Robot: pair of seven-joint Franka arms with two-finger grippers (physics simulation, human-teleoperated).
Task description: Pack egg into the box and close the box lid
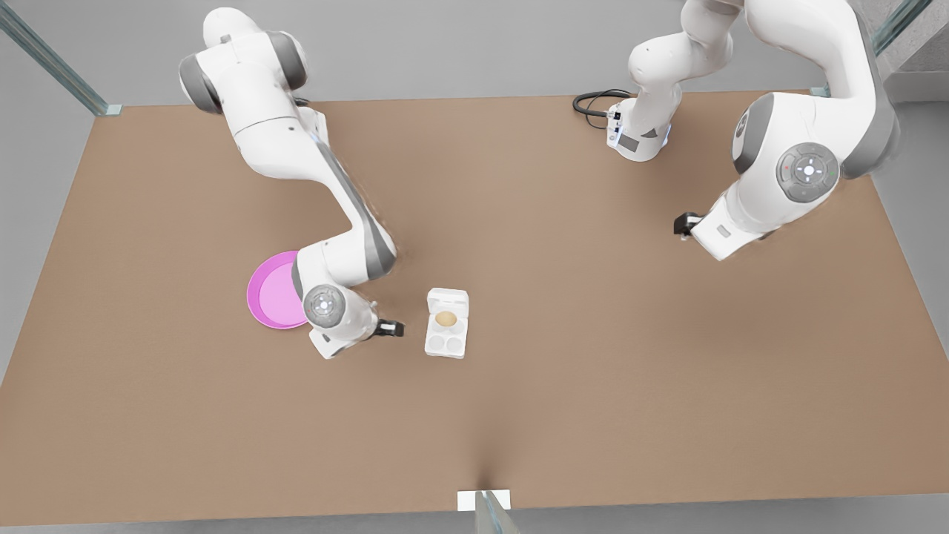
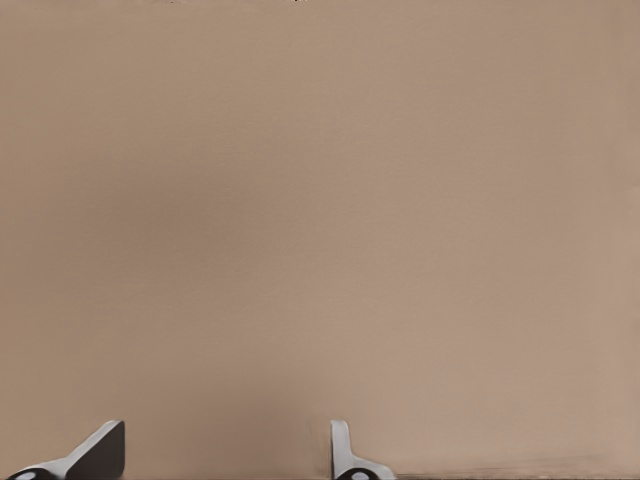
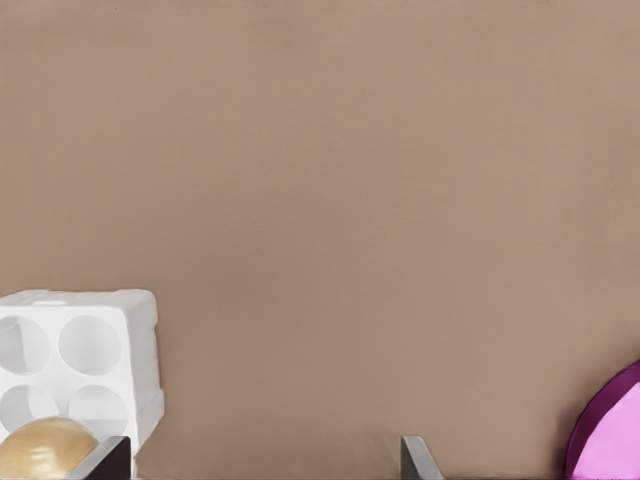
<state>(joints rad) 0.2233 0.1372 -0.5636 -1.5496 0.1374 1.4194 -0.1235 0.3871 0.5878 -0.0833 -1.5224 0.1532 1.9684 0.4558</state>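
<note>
One egg (image 1: 445, 318) sits in the white box (image 1: 447, 341), box lid (image 1: 448, 299) open, near a pink plate (image 1: 270, 291) on the brown table (image 1: 578, 334).
Tan and oval, it lies crosswise. The right gripper (image 3: 265, 462) hovers between plate and box, fingers apart; the left gripper (image 2: 222, 452), also spread, waits well apart.

Two arms bent low, both tools spread open
Right tool (image 3: 265, 462) hangs at the end of its folded arm, fingers (image 3: 418, 458) wide apart; left tool (image 2: 225, 455) waits well away, fingers (image 2: 345, 452) likewise parted
</note>
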